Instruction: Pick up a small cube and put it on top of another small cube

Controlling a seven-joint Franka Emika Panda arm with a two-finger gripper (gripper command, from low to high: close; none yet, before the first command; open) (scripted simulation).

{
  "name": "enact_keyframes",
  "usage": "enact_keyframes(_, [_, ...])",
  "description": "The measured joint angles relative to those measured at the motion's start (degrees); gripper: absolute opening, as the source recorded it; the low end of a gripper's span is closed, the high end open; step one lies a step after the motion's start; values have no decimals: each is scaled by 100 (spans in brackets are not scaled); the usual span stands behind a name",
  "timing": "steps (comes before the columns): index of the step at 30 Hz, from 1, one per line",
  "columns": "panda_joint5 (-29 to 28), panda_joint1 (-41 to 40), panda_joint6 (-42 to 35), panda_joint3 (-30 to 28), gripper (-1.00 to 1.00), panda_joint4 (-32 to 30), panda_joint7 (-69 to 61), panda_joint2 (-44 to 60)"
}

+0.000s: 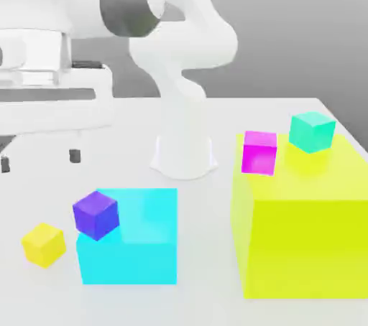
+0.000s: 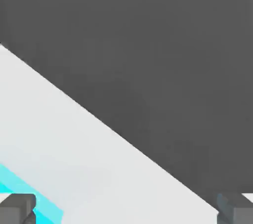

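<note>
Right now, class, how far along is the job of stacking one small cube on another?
Done: nothing. The small plain yellow cube sits on the white table, beside the big cyan block. In hand: nothing; the open gripper hangs empty above. Left: grasping, lifting, and stacking, perhaps on the small purple cube.

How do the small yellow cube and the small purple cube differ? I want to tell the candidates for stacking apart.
The small yellow cube sits on the white table, apart from the cyan block; the small purple cube overlaps the cyan block's upper corner at the exterior view's left, and looks higher. Yellow is plain and pale, purple dark. Both look about the same size, and both are turned at an angle.
</note>
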Motion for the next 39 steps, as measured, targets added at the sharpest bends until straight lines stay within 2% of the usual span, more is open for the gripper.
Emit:
enact_keyframes(6, [659, -176, 341, -355, 0, -242, -1855, 878])
enact_keyframes(13, [1355, -845, 711, -146, 0, -511, -3969, 1885])
enact_keyframes(19, [2827, -1902, 1416, 1131, 0, -259, -5299, 3034])
enact_keyframes(20, [3026, -2016, 1499, 1285, -100, -217, -5451, 3171])
enact_keyframes(27, [3037, -2022, 1491, 1291, -100, -216, -5463, 3175])
enact_keyframes(33, [1525, -1207, 846, 223, -100, -499, -4366, 2134])
enact_keyframes(39, [603, -831, 256, 308, -100, -67, -4796, 2248])
